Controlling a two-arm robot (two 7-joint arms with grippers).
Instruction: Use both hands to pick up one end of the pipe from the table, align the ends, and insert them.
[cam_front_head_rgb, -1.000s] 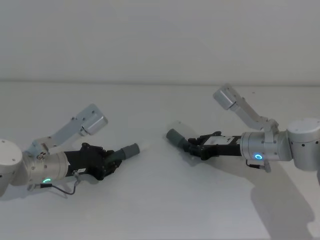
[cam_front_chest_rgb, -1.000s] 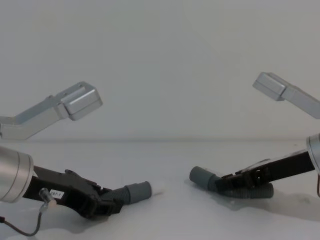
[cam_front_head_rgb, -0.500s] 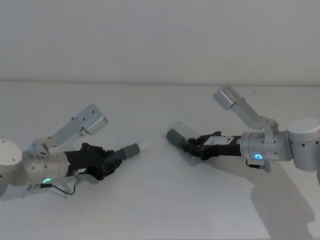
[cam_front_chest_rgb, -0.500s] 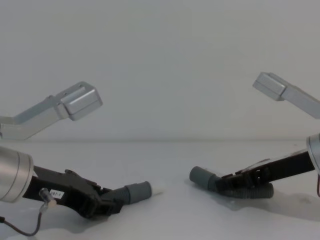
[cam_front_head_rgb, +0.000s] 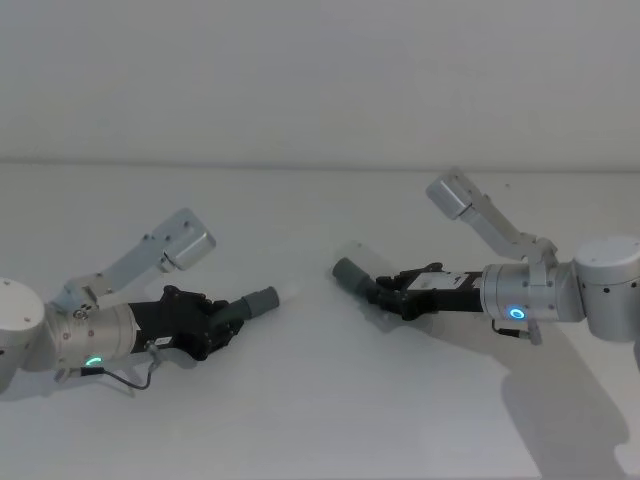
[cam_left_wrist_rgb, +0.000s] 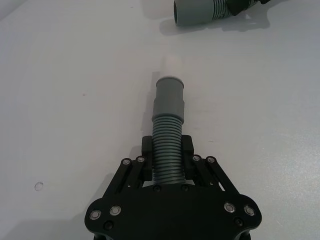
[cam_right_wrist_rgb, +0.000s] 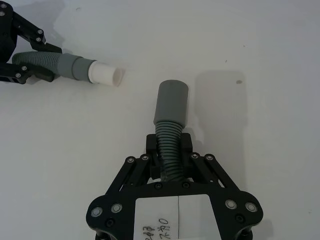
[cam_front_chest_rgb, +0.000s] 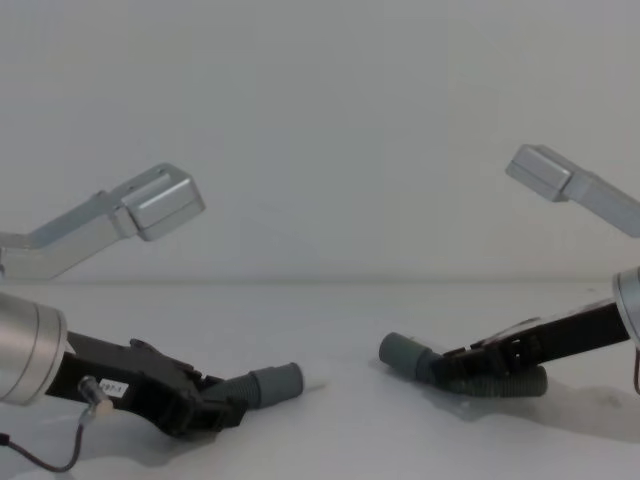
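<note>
Two pieces of dark grey ribbed pipe lie low on the white table (cam_front_head_rgb: 320, 420), their ends facing each other across a gap. My left gripper (cam_front_head_rgb: 215, 325) (cam_left_wrist_rgb: 167, 157) is shut on the ribbed part of the left piece (cam_left_wrist_rgb: 167, 145). That piece's grey cuff (cam_front_head_rgb: 262, 300) (cam_front_chest_rgb: 275, 384) carries a short white tip (cam_right_wrist_rgb: 103, 73) pointing right. My right gripper (cam_front_head_rgb: 392, 293) (cam_right_wrist_rgb: 170, 147) is shut on the right piece (cam_right_wrist_rgb: 169, 145). Its plain grey cuff (cam_front_head_rgb: 350, 272) (cam_front_chest_rgb: 405, 355) points left, and its ribbed tail (cam_front_chest_rgb: 505, 385) rests on the table.
Each arm's silver elbow link rises over the table, one on the left (cam_front_head_rgb: 180, 243) and one on the right (cam_front_head_rgb: 455, 195). A plain pale wall (cam_front_head_rgb: 320, 80) stands behind the table's far edge.
</note>
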